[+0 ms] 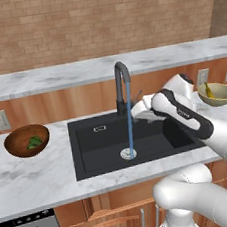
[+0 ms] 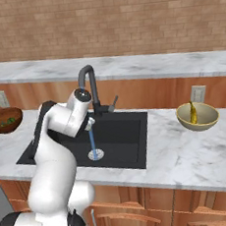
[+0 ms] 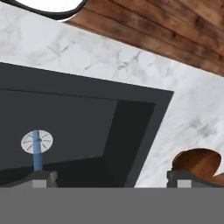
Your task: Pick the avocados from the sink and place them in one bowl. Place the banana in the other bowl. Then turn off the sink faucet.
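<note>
I have the gripper (image 3: 109,177) spread wide with nothing between its tips, hanging over the sink (image 1: 154,140) just beside the faucet (image 1: 122,84). Through the hand camera I look down into the black basin, with the drain (image 3: 37,141) under one tip and a brown bowl (image 3: 197,162) edging in past the other.

Water (image 1: 129,118) runs from the spout to the drain, so I judge the tap is what remains. Green avocados (image 1: 34,142) sit in the brown bowl on the counter off the sink's left end, and the banana (image 2: 192,112) leans in the pale bowl (image 2: 198,116) off its right end.

The relation that matters: the lever (image 2: 115,103) juts from the faucet base on its right side, at the sink's back edge, pointing up and away from the spout. My hand sits on the spout's front, level with that base, so I judge the lever lies just behind and to the right of it.
</note>
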